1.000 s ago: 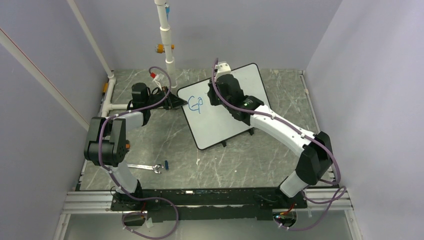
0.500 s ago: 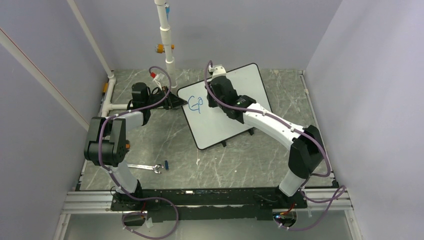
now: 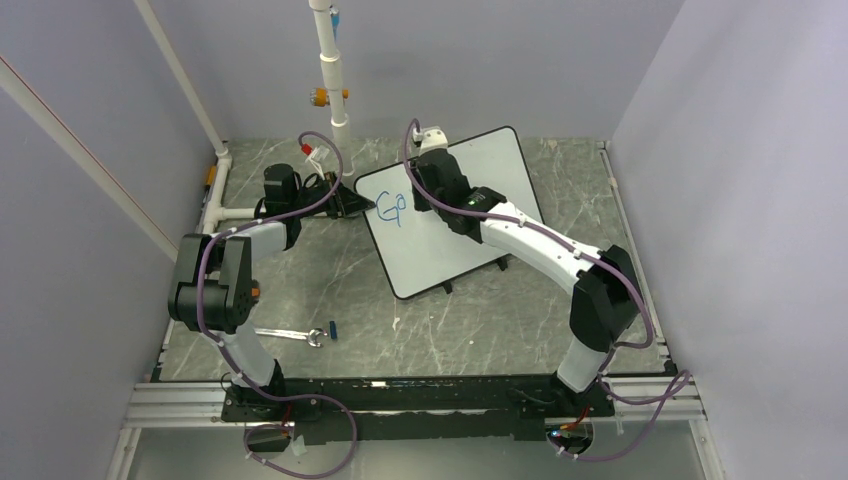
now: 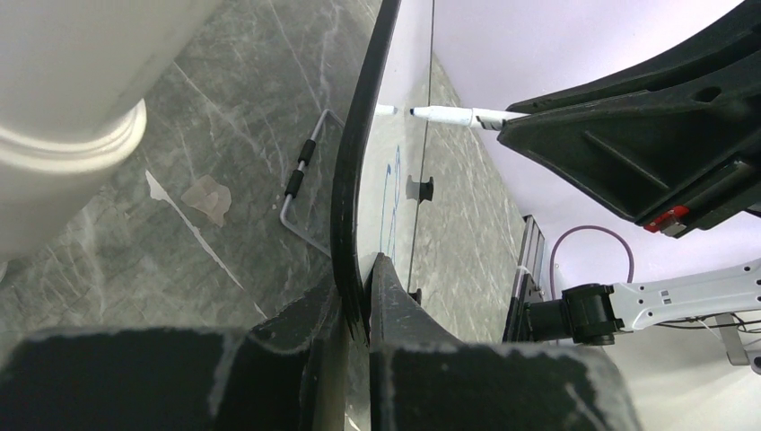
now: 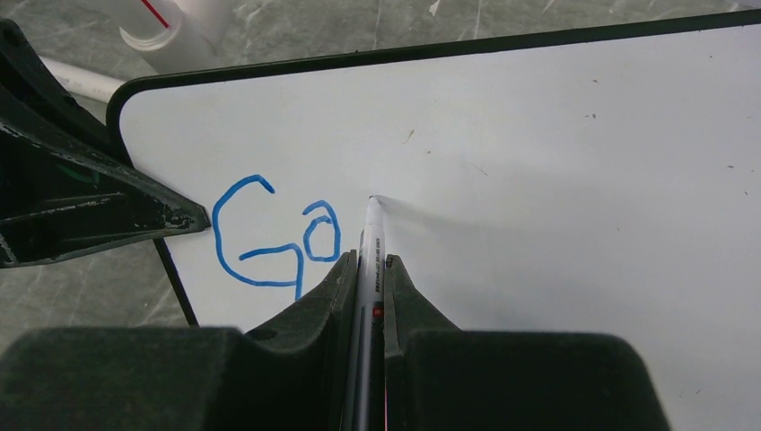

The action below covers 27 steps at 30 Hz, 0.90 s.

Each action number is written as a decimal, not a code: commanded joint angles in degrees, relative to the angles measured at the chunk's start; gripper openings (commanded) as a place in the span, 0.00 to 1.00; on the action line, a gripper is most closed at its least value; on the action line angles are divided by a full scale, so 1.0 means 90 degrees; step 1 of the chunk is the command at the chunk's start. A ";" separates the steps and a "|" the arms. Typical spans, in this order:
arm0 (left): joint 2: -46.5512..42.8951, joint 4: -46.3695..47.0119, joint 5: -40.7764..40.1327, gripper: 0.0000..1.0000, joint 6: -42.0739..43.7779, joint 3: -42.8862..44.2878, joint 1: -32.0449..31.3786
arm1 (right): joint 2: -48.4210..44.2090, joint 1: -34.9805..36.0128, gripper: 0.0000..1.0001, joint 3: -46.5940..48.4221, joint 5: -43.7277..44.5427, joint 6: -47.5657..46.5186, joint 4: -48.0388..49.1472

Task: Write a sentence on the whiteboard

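Right wrist view: only "Ga" of the sentence (image 5: 269,235) is written on the whiteboard (image 5: 583,162), which is propped tilted on the table (image 3: 450,320); the rest is judged outstanding. The marker (image 5: 371,229) is clasped by the right gripper (image 5: 369,262), and the board's edge is pinched by the left gripper (image 4: 357,285).

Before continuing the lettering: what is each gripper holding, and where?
The left gripper pinches the whiteboard by its black edge; right gripper clamps the marker by its barrel.
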 commanded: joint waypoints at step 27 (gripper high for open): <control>-0.0239 0.0073 -0.0188 0.00 0.0684 0.0233 -0.0029 | -0.0372 0.0009 0.00 -0.0988 -0.0278 0.0015 0.0364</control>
